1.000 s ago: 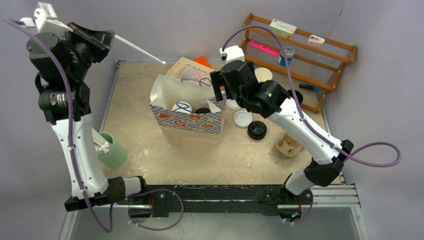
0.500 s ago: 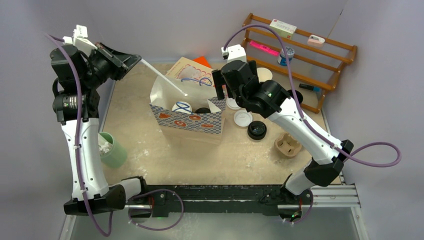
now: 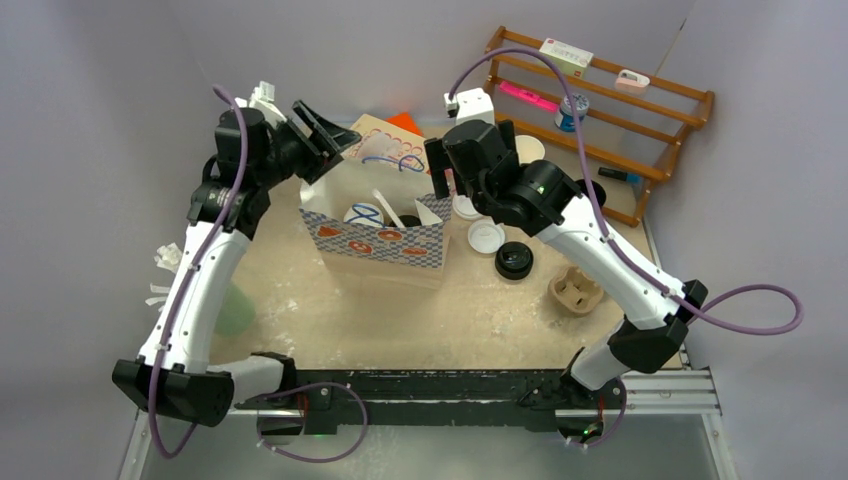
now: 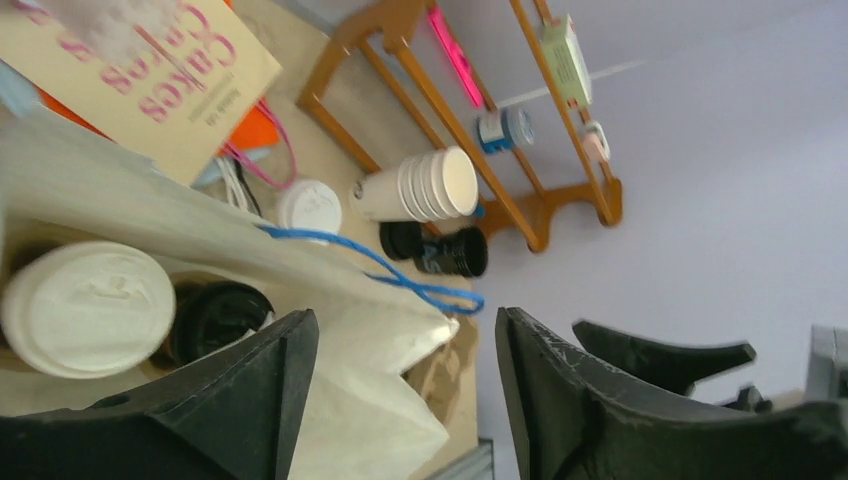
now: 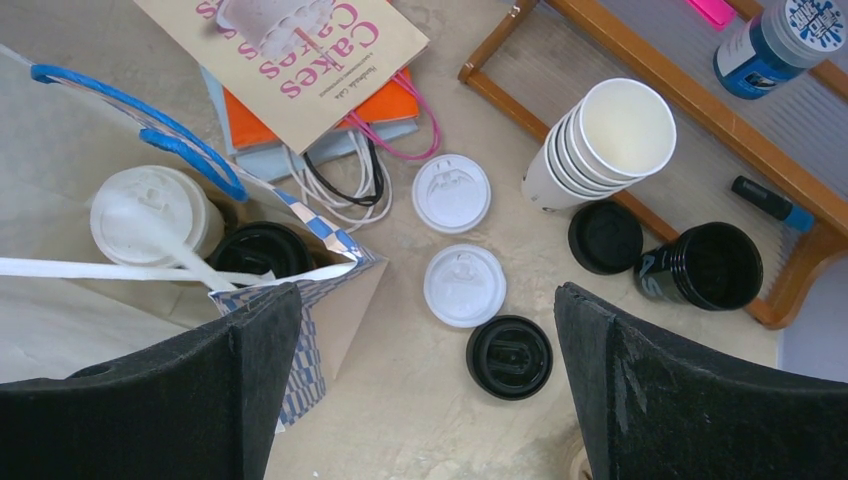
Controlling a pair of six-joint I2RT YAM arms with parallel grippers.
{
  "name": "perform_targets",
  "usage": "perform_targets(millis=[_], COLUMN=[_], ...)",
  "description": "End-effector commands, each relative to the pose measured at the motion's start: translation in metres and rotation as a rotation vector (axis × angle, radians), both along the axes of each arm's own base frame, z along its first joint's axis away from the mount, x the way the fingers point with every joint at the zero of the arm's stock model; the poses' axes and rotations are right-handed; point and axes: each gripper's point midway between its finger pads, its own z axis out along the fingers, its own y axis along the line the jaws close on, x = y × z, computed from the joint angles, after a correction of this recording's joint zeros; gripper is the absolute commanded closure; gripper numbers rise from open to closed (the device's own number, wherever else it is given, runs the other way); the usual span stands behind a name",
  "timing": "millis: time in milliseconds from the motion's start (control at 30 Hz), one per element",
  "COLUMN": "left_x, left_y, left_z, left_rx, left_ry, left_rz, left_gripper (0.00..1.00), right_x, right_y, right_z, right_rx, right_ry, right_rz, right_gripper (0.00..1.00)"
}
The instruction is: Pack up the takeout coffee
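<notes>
Both takeout coffee cups stand inside the open paper bag (image 3: 380,243) with the blue check band. One is the white-lidded cup (image 3: 362,213) (image 5: 150,208), the other the black-lidded cup (image 3: 405,221) (image 5: 262,250). A long white stick (image 5: 110,270) lies slanted in the bag across the cups. My left gripper (image 3: 335,135) (image 4: 405,380) hovers over the bag's far left rim, open and holding nothing. Over the bag's right end, my right gripper (image 3: 440,172) (image 5: 428,370) is wide open and also holds nothing.
Right of the bag lie loose white lids (image 5: 452,193) (image 5: 464,286), black lids (image 5: 509,356) (image 5: 605,237), a stack of lidless white cups (image 5: 600,140) and a black cup standing upright. A book (image 5: 290,50) lies behind; wooden rack (image 3: 600,100), cardboard carrier (image 3: 575,290), green cup (image 3: 235,312).
My left arm swung from the far left to above the bag carrying the white stick, then opened; the stick now lies in the bag. The right arm stayed put.
</notes>
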Motion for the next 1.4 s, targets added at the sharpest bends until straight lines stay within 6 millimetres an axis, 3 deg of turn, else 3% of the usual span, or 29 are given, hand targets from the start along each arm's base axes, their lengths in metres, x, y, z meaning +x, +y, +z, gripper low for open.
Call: perform_targets(millis=[0,167,300,467,600,700,900,967,1067,1133,1267,1333,1367], left_x=[0.009,-0.002,-0.011,-0.021,-0.02,-0.017,-0.016,-0.013,-0.01,-0.01,-0.013,-0.017,-0.019], left_y=[0.045,0.125,0.162,0.184,0.184,0.18,0.186,0.186,0.188,0.19,0.192,0.196,0.198], left_z=[0.045,0.041,0.017,-0.041,-0.087,-0.117,-0.168,-0.173,-0.171,-0.158,-0.109,-0.103,-0.111], left_rx=[0.266,0.624,0.821,0.897,0.825,0.8,0.838,0.845,0.857,0.86,0.867,0.903,0.93], left_ry=[-0.186,-0.131,-0.077,0.035,0.028,0.01,0.072,0.04,0.029,0.009,-0.114,-0.118,-0.089], left_rz=[0.179,0.463,0.571,0.651,0.655,0.625,0.639,0.637,0.645,0.665,0.685,0.686,0.68], left_gripper=[0.28,0.26,0.28,0.21,0.16,0.15,0.14,0.13,0.12,0.12,0.12,0.11,0.11], right_x=[-0.004,-0.007,-0.014,-0.026,-0.043,-0.036,-0.017,-0.011,-0.004,0.0,0.006,0.006,0.005], right_y=[-0.011,-0.024,-0.045,-0.074,-0.09,-0.111,-0.126,-0.116,-0.106,-0.105,-0.115,-0.119,-0.12], right_z=[0.028,0.028,0.025,0.01,-0.034,-0.057,-0.106,-0.127,-0.14,-0.139,-0.14,-0.146,-0.149], right_rx=[0.076,0.072,0.009,0.003,0.109,0.246,0.307,0.325,0.346,0.33,0.264,0.248,0.249], right_ry=[-0.059,-0.037,-0.058,-0.14,-0.045,-0.033,-0.044,0.005,0.049,0.034,-0.001,0.003,0.009], right_rz=[-0.043,-0.116,-0.142,-0.16,-0.173,-0.211,-0.265,-0.212,-0.185,-0.173,-0.195,-0.21,-0.22], right_gripper=[0.02,0.01,0.01,0.07,0.08,0.09,0.11,0.1,0.04,0.02,0.02,0.02,0.02])
